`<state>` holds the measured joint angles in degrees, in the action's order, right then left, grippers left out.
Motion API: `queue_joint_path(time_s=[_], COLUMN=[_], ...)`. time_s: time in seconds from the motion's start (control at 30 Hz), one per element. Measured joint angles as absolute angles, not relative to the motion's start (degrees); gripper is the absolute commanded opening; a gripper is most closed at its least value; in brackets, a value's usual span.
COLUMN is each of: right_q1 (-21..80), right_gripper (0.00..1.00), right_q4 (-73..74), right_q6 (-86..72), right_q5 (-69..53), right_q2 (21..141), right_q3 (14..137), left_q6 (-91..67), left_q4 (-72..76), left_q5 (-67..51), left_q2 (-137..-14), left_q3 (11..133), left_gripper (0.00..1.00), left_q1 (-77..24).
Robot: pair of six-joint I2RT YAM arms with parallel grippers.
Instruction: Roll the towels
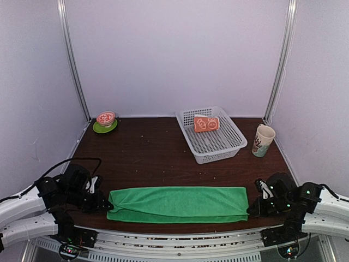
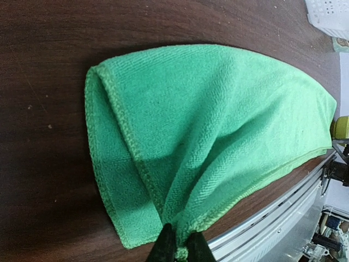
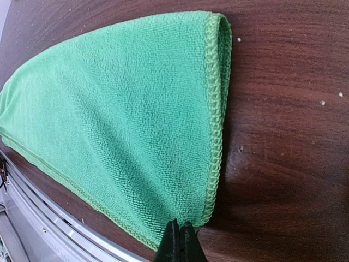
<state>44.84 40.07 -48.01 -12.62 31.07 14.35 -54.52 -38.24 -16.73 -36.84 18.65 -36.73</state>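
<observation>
I see the left pincer (image 2: 180, 248) and right pincer (image 3: 181, 240) each clenched on an end of the green towel (image 1: 177, 203), folded along the near edge of the tabletop (image 1: 147, 158). Uneven pulling could slip a thin corner free or drag it off.

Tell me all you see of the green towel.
The green towel is plain bright green microfibre-looking cloth with stitched hems, folded into a long flat band, not yet rolled. It lies along the table's near edge. The left end effector pinches its left near corner, the right end effector its right near corner.
</observation>
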Motion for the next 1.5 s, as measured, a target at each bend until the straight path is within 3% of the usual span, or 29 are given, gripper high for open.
queue_joint_path(time_s=[0.03,0.63,0.67,0.83,0.87,1.03,1.07,1.1,1.17,1.33,1.43,1.5], right_q1=[45.1,47.2,47.5,48.9,49.1,50.2,50.2,50.3,50.3,50.4,50.2,49.9], right_gripper=[0.00,0.00,0.00,0.00,0.08,0.67,0.81,0.90,0.95,0.89,0.67,0.52], right_q4=[40.1,43.7,43.8,44.3,44.3,44.8,45.1,45.5,46.4,47.5,45.0,41.7], right_q6=[-47.9,-46.7,-46.6,-46.4,-46.3,-46.0,-45.8,-45.7,-45.6,-45.3,-45.4,-45.8], right_q5=[-12.9,-13.7,-13.8,-14.4,-14.6,-15.4,-15.5,-15.4,-15.2,-10.7,-6.5,-4.4], right_q2=[31.4,28.7,29.0,30.9,31.0,30.4,30.0,29.5,28.9,30.4,34.6,39.9], right_q3=[14.3,17.6,17.6,17.6,17.6,17.6,17.7,17.8,19.0,27.1,31.2,32.0], left_q6=[-54.5,-56.0,-56.0,-56.0,-55.8,-55.7,-55.7,-55.7,-55.0,-52.4,-49.6,-48.1], left_q4=[-38.3,-43.4,-43.8,-44.8,-44.9,-46.1,-46.7,-47.1,-48.8,-52.1,-51.6,-49.3], left_q5=[-16.7,-13.9,-13.9,-14.0,-14.1,-14.0,-13.9,-13.8,-12.9,-10.7,-10.0,-10.2], left_q2=[-36.7,-28.3,-28.4,-31.2,-31.8,-33.2,-32.9,-32.7,-31.9,-33.6,-39.3,-44.6], left_q3=[18.7,20.3,20.3,20.3,20.4,21.6,22.2,22.9,25.2,36.5,43.3,45.6], left_gripper=[0.00,0.00,0.02,0.42,0.46,0.62,0.72,0.80,0.89,0.88,0.71,0.54], left_q1=[-36.9,-37.7,-37.7,-37.7,-37.7,-37.7,-37.7,-37.7,-37.7,-37.7,-37.7,-37.7])
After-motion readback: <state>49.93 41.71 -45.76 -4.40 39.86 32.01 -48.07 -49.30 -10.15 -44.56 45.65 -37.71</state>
